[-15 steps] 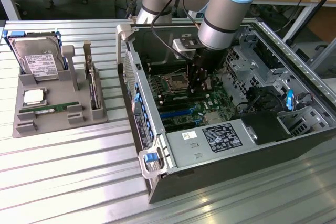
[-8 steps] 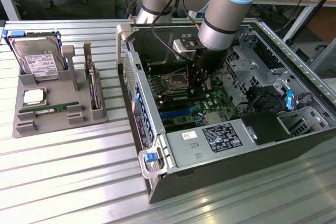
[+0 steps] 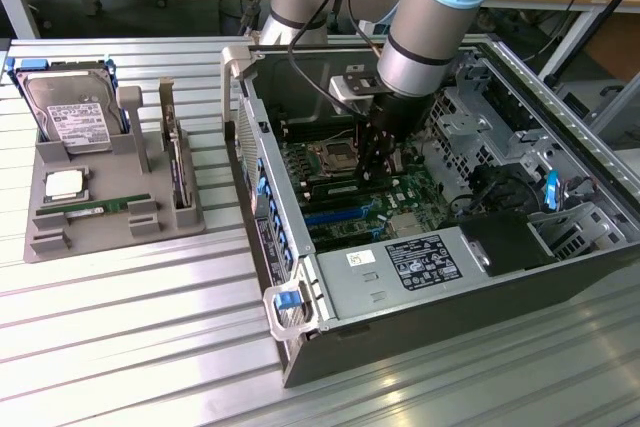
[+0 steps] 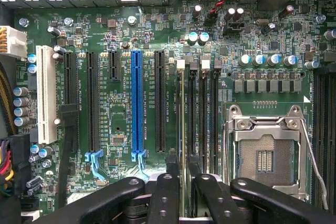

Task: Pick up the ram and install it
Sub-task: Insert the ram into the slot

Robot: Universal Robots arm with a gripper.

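In the wrist view, a ram [image 4: 182, 124] stands edge-on in the motherboard's memory slot next to the CPU socket [image 4: 265, 158]. It shows as a thin grey-green strip. My gripper [image 4: 182, 163] straddles the stick's near end, its black fingers [image 4: 172, 169] a little apart on either side, so it is open. In the exterior view the gripper [image 3: 378, 169] reaches straight down into the open computer case [image 3: 300, 347], over the slots beside the socket. Another green stick with a white label [image 3: 95, 209] lies flat in the grey tray [image 3: 40, 252].
The tray at the exterior view's left also carries a hard drive [image 3: 70, 112], a CPU [image 3: 65, 185] and an upright expansion card [image 3: 180, 162]. Inside the case are the power supply [image 3: 405, 267], drive cages [image 3: 480, 117] and cables. Neighbouring memory slots [image 4: 206, 114] flank the stick.
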